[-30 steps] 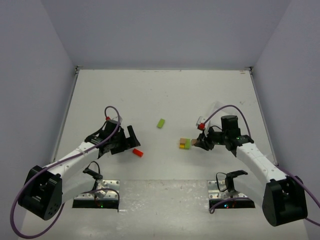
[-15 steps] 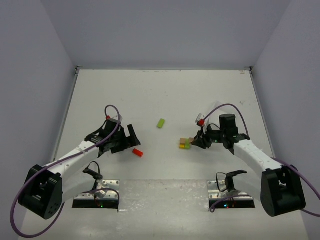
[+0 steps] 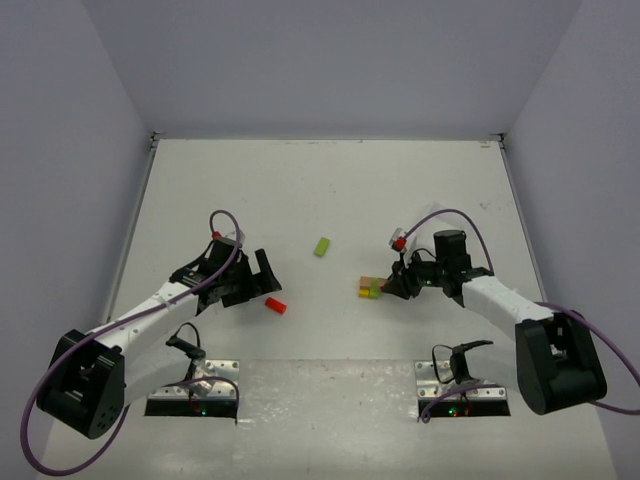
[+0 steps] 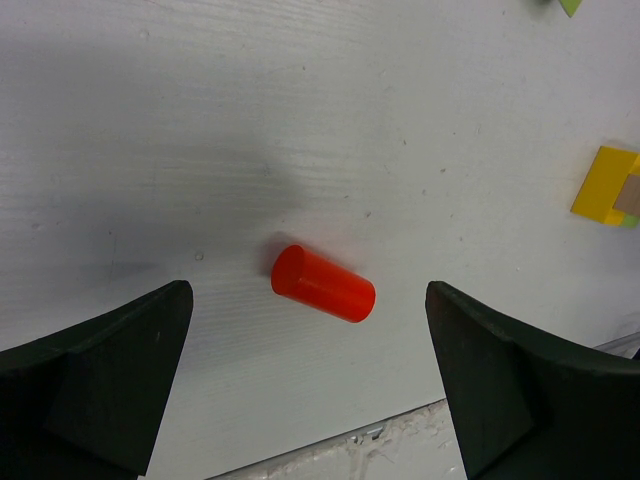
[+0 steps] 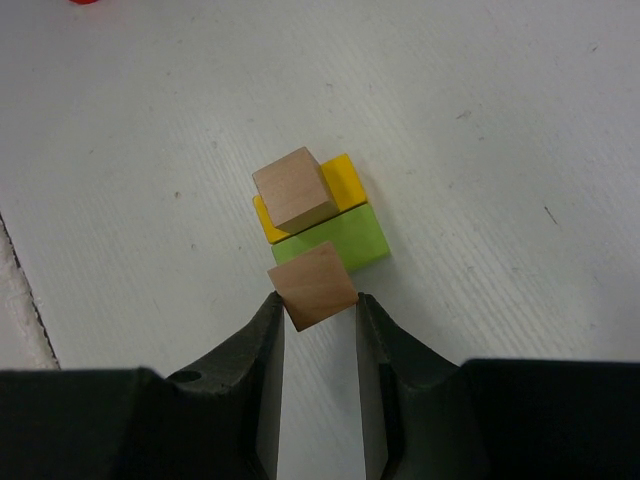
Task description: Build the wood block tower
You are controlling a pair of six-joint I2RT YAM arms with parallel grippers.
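One tan cube (image 5: 312, 285) sits clenched in our right end effector (image 5: 318, 305) beside the lime green block (image 5: 340, 243) and yellow block (image 5: 345, 180); our left end effector (image 3: 258, 282), released, straddles the red-orange cylinder (image 4: 323, 284).

a white table (image 3: 330, 190) with faint specks, enclosed on three sides by plain pale grey walls (image 3: 330, 60).

The left arm (image 3: 150, 305) reaches forward and inward from its base, elbow low. The left claw (image 3: 258, 282) is spread wide, its fingers (image 4: 110, 380) far apart and gripping nothing. The right arm (image 3: 500, 298) bends leftward toward the middle, wrist angled down. The right claw (image 3: 394, 285) is narrowed, both fingers (image 5: 268, 380) pinching a small tan block (image 5: 312, 285) at their very tips.
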